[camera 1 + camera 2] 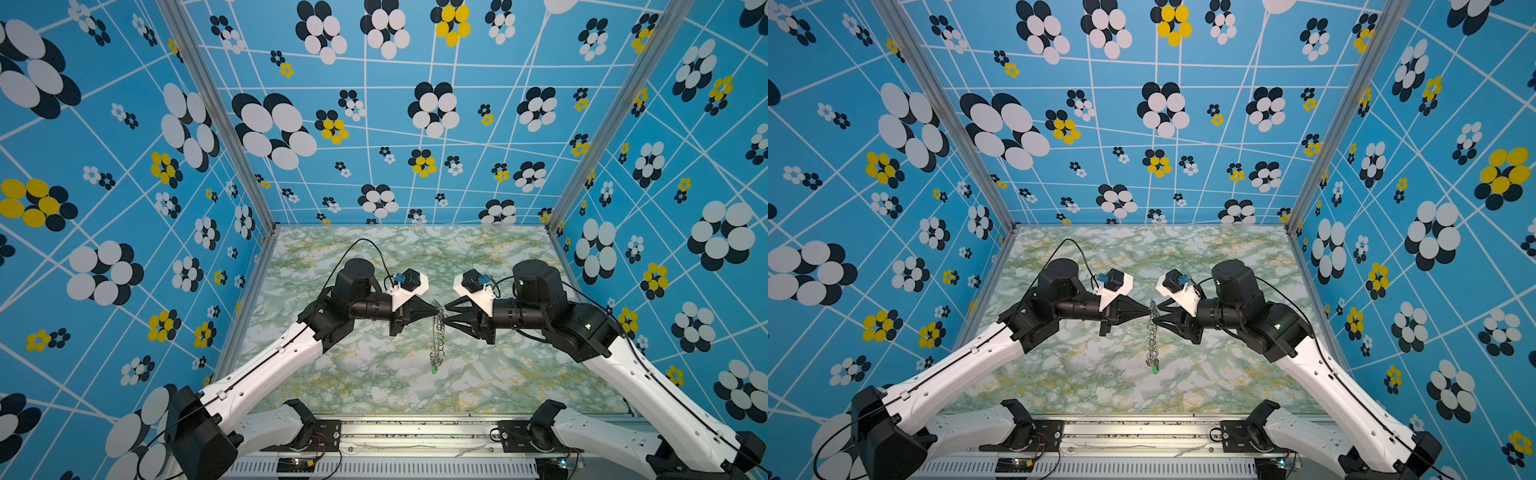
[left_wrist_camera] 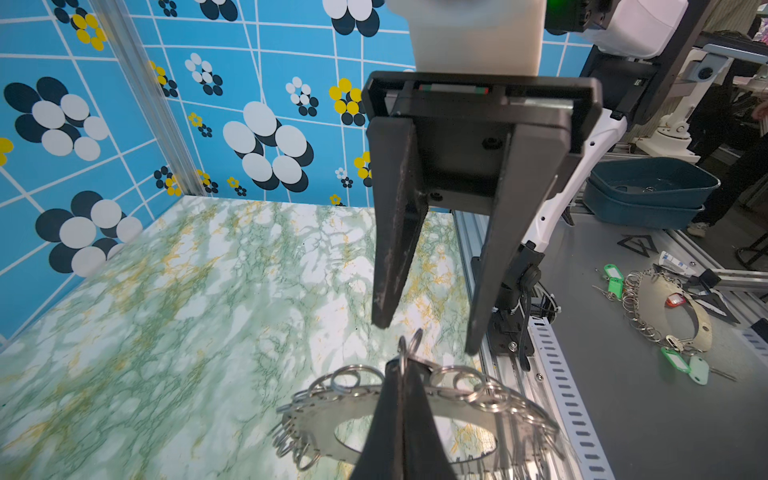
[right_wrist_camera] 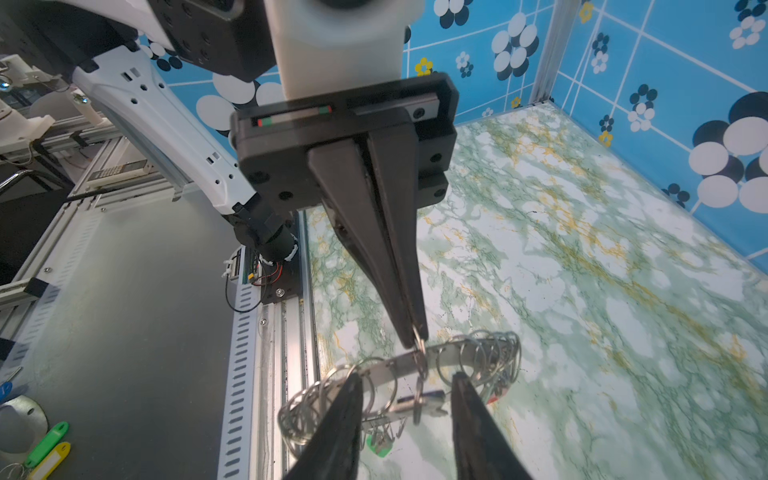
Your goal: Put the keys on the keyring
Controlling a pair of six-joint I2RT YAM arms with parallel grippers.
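The left end effector (image 1: 437, 311) is clenched on a loop at 12 o'clock of the keyring (image 1: 438, 337), which hangs edge-on above the desk (image 1: 332, 374) with the green-tagged key (image 1: 434, 369) at 6 o'clock. The right end effector (image 1: 444, 316), released, straddles the rim near 12 o'clock — seemingly letting go of a threaded key. Next, backing out calls for clearing the loops.

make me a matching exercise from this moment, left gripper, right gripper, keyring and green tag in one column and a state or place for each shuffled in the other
Column one
1. left gripper
2. right gripper
3. keyring
4. green tag

Column two
a. open, fingertips apart on either side of the ring's edge
b. dangles at the ring's lowest end
c. shut on a wire loop
d. hangs in the air, edge-on in both top views

Pairs: 1-c, 2-a, 3-d, 4-b
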